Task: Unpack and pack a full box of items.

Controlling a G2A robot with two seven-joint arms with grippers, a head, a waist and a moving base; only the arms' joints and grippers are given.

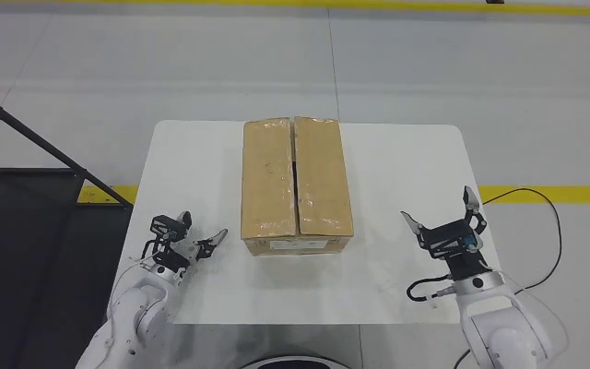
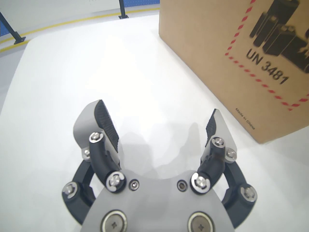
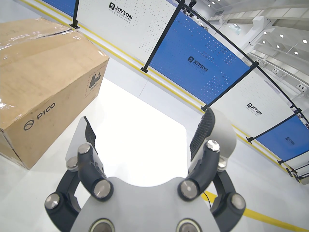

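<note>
A brown cardboard box [image 1: 297, 184] stands in the middle of the white table [image 1: 396, 157], its two top flaps down with a seam running along the middle. My left gripper [image 1: 201, 232] hovers low over the table near the box's front left corner, open and empty. In the left wrist view the box [image 2: 231, 39] is just beyond the left gripper [image 2: 158, 117]. My right gripper [image 1: 441, 208] is off to the box's right, open and empty. The right wrist view has the box [image 3: 41, 80] apart from the right gripper [image 3: 147, 124].
Bare table surface lies on both sides of the box and in front of it. A black cable [image 1: 544, 231] runs along the floor past the table's right edge. A dark frame stands at the far left [image 1: 46, 157].
</note>
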